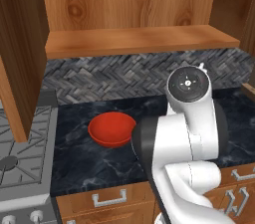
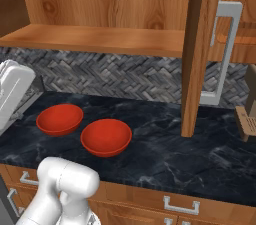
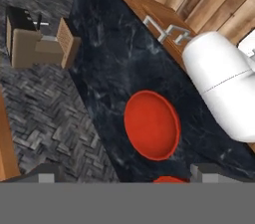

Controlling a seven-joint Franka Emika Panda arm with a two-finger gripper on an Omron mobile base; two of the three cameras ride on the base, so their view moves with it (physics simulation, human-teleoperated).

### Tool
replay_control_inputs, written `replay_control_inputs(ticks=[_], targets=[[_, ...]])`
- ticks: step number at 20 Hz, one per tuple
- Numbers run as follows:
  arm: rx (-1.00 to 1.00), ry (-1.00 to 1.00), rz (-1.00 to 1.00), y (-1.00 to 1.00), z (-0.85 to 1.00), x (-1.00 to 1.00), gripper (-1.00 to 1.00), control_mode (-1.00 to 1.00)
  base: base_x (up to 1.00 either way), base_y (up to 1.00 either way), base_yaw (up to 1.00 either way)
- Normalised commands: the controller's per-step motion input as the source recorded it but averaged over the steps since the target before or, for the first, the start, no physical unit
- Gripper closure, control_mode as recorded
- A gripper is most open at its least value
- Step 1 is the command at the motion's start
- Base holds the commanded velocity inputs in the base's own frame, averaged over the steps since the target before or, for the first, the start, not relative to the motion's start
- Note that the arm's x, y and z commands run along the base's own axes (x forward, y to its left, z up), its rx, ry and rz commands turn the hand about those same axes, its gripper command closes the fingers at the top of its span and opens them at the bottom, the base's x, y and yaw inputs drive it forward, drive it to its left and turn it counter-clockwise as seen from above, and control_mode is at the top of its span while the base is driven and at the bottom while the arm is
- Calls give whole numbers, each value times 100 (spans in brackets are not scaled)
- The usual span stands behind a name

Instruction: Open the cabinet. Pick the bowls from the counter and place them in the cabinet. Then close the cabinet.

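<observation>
- Left base view: the cabinet [image 1: 134,39] stands open, its shelf bare; 1 red bowl [image 1: 112,129] rests on the bench [image 1: 79,163] beside the stove [image 1: 22,168].
- Right base view: 2 bowls, the left bowl [image 2: 59,119] and the right bowl [image 2: 106,137], sit just apart on the bench; a door [image 2: 197,49] hangs open (step 1 done).
- Hand view: the end effector [image 3: 127,173], jaws spread wide and empty, hovers over a bowl [image 3: 152,124]; picking, placing and closing appear to remain.

second bowl [image 3: 169,179] cut off at bottom edge
</observation>
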Motion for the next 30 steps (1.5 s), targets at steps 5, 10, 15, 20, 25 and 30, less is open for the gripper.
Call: replay_control_inputs(ticks=[5, 10, 15, 20, 25, 30], targets=[[0, 0, -3, -3, -15, 6, -100, -100, 0, 0, 0], [0, -2, 0, -3, -18, 13, -100, -100, 0, 0, 0], [1, 0, 0, -1, -37, 16, -100, -100, 0, 0, 0], [0, -2, 0, 0, -19, 22, -100, -100, 0, 0, 0], [0, 0, 0, -7, -43, 8, -100, -100, 0, 0, 0], [18, -1, -10, -3, -49, 0, -100, -100, 0, 0, 0]])
